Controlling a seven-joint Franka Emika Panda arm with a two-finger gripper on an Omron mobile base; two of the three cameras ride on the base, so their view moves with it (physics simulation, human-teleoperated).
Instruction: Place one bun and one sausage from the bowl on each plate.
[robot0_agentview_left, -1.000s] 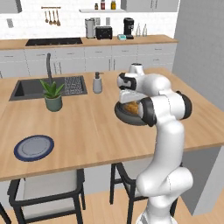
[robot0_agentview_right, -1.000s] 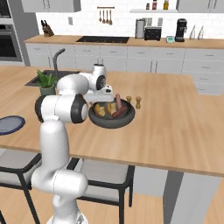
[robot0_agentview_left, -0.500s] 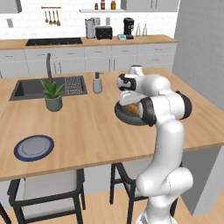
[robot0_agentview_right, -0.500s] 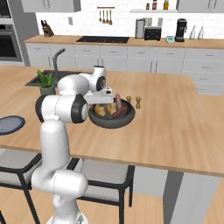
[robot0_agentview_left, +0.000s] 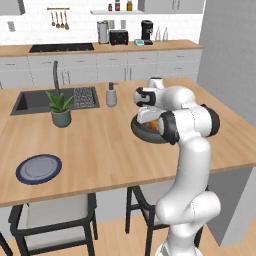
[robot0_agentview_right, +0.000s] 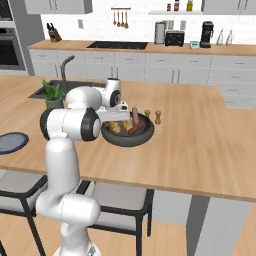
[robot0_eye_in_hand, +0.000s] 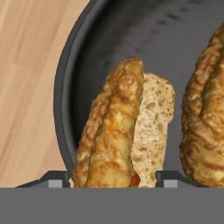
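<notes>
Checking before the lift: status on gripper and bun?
Gripper down in the bowl, fingertips either side of a bun, jaws closing; grip not confirmed. Second bun close alongside. Blue plate bare.

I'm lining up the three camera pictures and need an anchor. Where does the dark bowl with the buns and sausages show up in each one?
Left base view: the bowl sits right of centre on the wooden island, partly behind the arm.
Right base view: the bowl is just left of centre, in front of the gripper.
Hand view: its dark rim curves down the left, around a bun.
Shared landmark in the two base views: the potted plant by the sink.
</notes>
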